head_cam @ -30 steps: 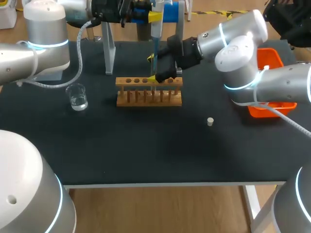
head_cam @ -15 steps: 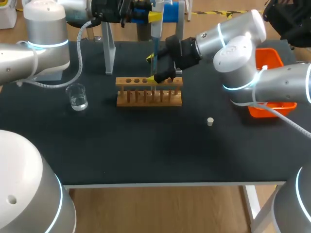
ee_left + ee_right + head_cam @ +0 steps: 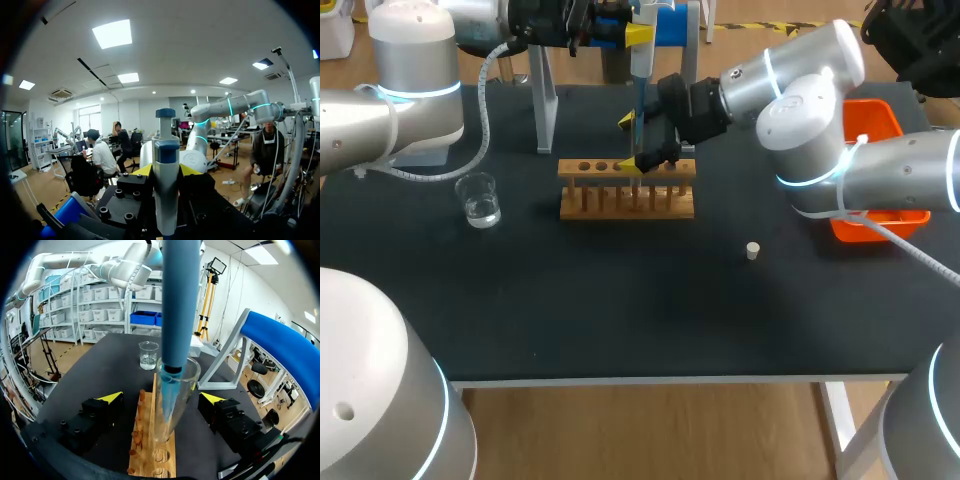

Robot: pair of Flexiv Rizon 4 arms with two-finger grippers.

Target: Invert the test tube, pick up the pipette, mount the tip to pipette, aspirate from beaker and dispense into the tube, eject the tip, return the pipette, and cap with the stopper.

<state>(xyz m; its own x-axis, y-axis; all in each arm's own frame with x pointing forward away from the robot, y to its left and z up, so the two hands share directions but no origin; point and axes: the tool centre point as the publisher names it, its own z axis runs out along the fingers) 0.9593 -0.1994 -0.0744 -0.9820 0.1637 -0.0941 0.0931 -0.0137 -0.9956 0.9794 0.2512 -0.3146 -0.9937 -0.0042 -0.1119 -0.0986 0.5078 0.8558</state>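
Head view: left gripper (image 3: 638,34) is up at the 12 o'clock edge of the black table (image 3: 620,300), holding the blue-and-white pipette (image 3: 641,55) upright. The pipette's shaft runs straight down toward the wooden test-tube rack (image 3: 627,200). Right gripper (image 3: 636,140) sits over the rack's middle, one yellow tip on each side of the shaft. The clear glass test tube (image 3: 638,150) is hard to make out from here.

Right wrist view settles that. The test tube (image 3: 172,415) stands upright, mouth up, between the right gripper's (image 3: 162,397) fingers, and its foot appears to sit in a hole of the rack (image 3: 150,450). Jaws are wide apart, with a clear gap to the glass on both sides; nothing is gripped. The pipette's (image 3: 180,305) clear tip reaches down inside the tube's mouth.

Left wrist view: pipette body (image 3: 166,190) is clamped between the left gripper's (image 3: 166,170) yellow tips, jaws closed on it. The table below is not seen from here.

Surroundings, head view:
- Small clear glass beaker (image 3: 480,200), a little liquid in it, at the rack's 9 o'clock, well apart. The right wrist view has it (image 3: 148,355) ahead of the rack.
- Small white stopper (image 3: 752,250) at the rack's 4 o'clock, lying free on the table.
- Orange plastic bin (image 3: 876,120) at the table's 3 o'clock edge, partly hidden by the right arm.
- Blue-topped grey stand (image 3: 546,105) at the rack's 12 o'clock, behind both grippers.
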